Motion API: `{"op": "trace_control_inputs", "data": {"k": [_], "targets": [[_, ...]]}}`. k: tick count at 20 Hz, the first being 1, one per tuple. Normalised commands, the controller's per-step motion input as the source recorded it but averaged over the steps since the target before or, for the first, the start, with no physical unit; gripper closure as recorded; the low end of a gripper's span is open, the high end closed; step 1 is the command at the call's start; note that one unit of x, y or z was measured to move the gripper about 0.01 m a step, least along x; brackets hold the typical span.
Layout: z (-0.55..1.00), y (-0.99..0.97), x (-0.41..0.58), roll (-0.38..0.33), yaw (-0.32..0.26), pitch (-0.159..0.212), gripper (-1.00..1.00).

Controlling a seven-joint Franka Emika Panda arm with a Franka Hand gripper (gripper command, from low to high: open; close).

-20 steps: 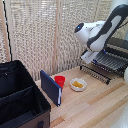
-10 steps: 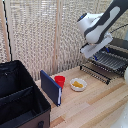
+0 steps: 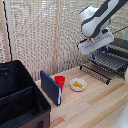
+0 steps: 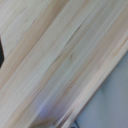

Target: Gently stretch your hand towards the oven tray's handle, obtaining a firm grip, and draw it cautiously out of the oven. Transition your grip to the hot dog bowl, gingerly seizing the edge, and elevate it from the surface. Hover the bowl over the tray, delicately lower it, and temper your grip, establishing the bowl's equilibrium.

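The oven tray (image 3: pixel 109 62) sits drawn out, ready for the hot dog bowl (image 3: pixel 78 84); the gripper (image 3: pixel 96 44) hovers above (jaws open).

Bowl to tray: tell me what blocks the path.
Nothing visible does. The bowl sits on bare table, apart from the red cup, with open wood between it and the pulled-out tray.
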Motion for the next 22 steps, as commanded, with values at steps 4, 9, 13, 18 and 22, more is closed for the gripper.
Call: {"op": "trace_control_inputs", "data": {"k": [4,9,13,18,22], "targets": [[-0.23,0.45,0.000,0.160,-0.182,-0.047,-1.00],[-0.32,0.47,0.005,0.150,-0.174,-0.043,-1.00],[-0.54,0.33,-0.037,0.077,-0.119,-0.058,-1.00],[-0.57,0.06,-0.006,0.001,-0.045,-0.125,-1.00],[-0.52,-0.01,0.026,0.034,-0.010,-0.155,-1.00]]}}
